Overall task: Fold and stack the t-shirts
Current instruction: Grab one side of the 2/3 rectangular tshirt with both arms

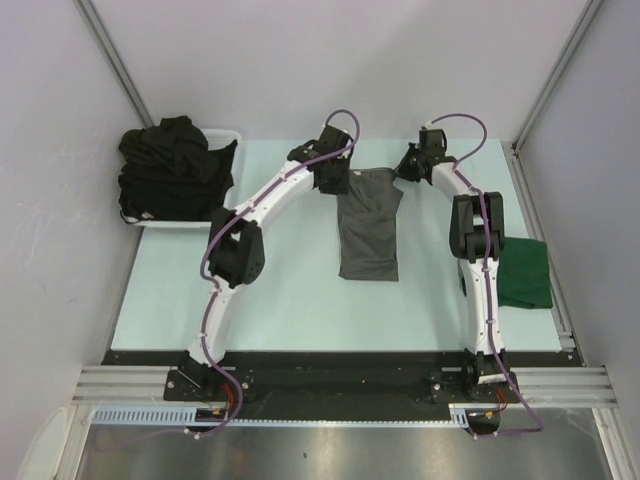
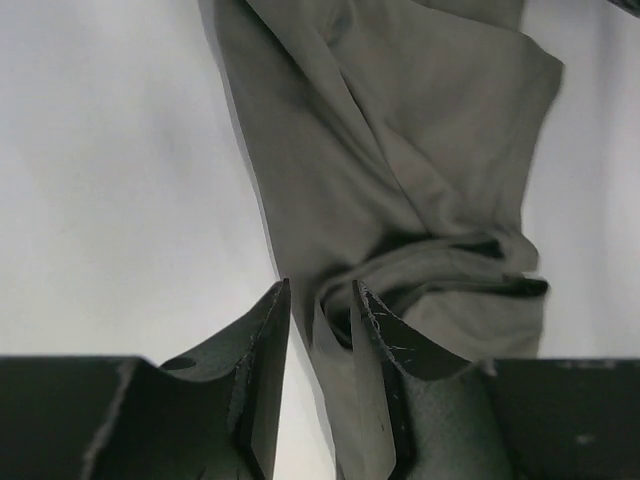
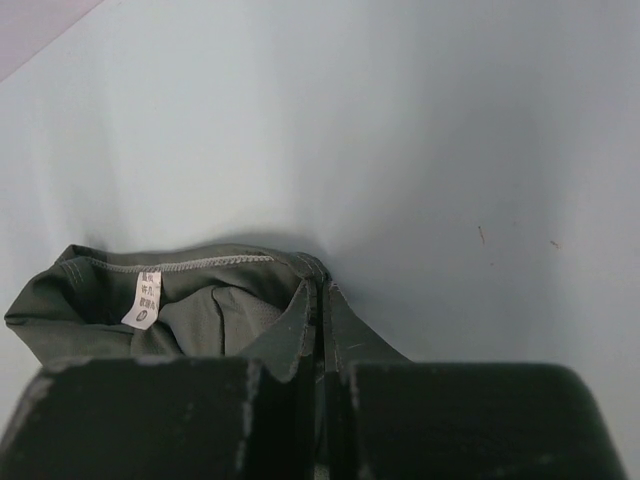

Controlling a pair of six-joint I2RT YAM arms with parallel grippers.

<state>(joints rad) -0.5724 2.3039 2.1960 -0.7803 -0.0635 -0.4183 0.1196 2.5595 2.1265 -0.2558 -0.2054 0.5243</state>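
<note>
- The charcoal grey t-shirt (image 1: 369, 235) lies in a long strip mid-bench.
- The left gripper (image 2: 320, 300) hovers above its fabric with empty, part-open jaws. The right gripper (image 3: 322, 290) is clamped tight on its edge near the white label (image 3: 143, 300).
- A green t-shirt (image 1: 525, 272) lies far right, behind the right arm.
- Black t-shirts (image 1: 170, 170) fill a white basket (image 1: 228, 135) far left.
- Pale bench (image 1: 280, 300), grey walls (image 1: 60, 250).

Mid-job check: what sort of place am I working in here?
Likely a lab robot cell, not a home: plain white walls, an aluminium rail at the near edge of the table, and a basket of black shirts.
</note>
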